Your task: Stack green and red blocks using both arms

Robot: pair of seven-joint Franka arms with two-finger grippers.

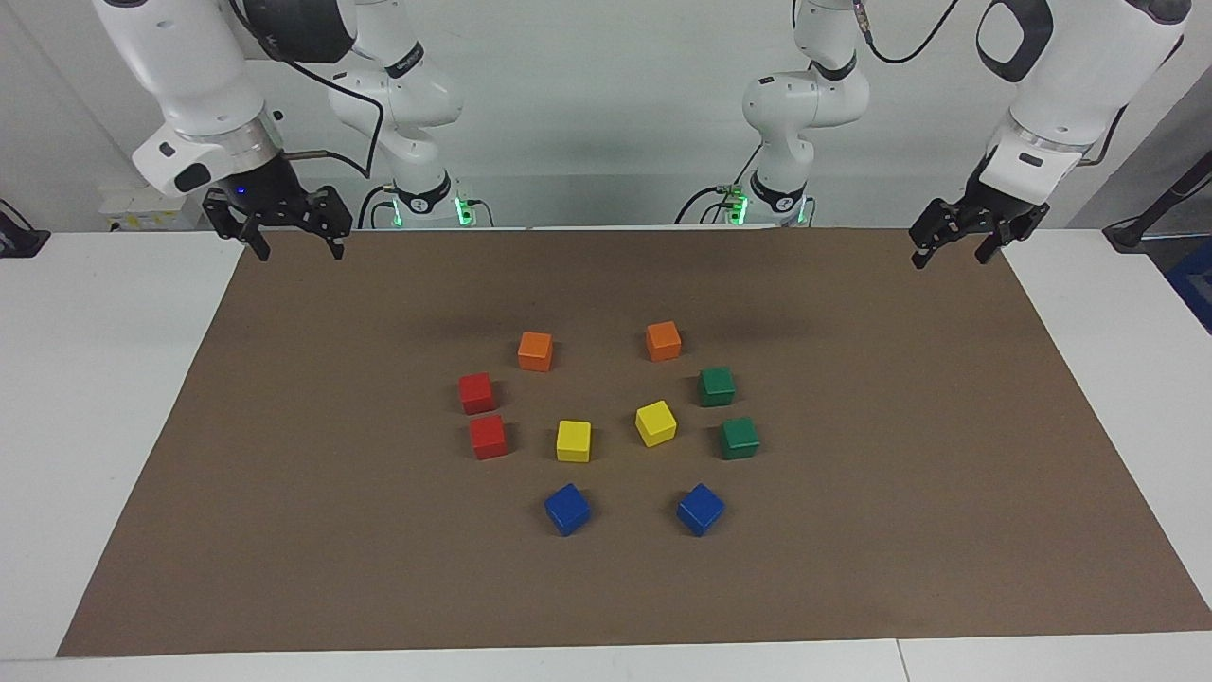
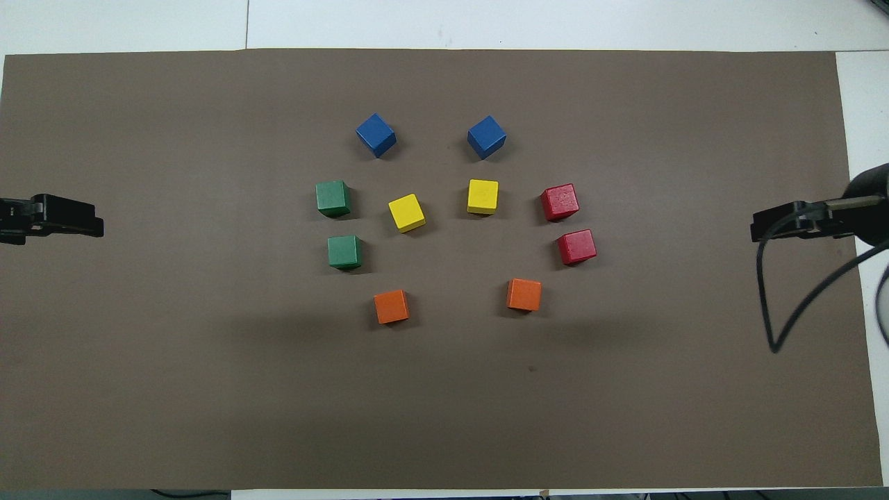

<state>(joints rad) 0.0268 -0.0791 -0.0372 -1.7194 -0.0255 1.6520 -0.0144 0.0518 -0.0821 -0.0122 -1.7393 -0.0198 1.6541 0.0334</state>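
Nothing stacked yet.

Right gripper [image 1: 291,225] spread, empty, over mat edge at its own end of counter [image 1: 85,398]; two red blocks [image 1: 476,392] [image 1: 488,436] lie toward 4 o'clock in facing view.

Left gripper [image 1: 958,235] spread, empty; two green blocks [image 1: 717,385] [image 1: 739,438] toward 8 o'clock.

Also two orange, two yellow, two blue blocks.

i see my right gripper [image 1: 295,244] hanging in the air at the right arm's end, fingers spread apart and pointing down, nothing between them. my left gripper [image 1: 949,248] hangs at the left arm's end, tilted a little, fingers also apart and holding nothing. both arms bend down from above, wrists angled inward.
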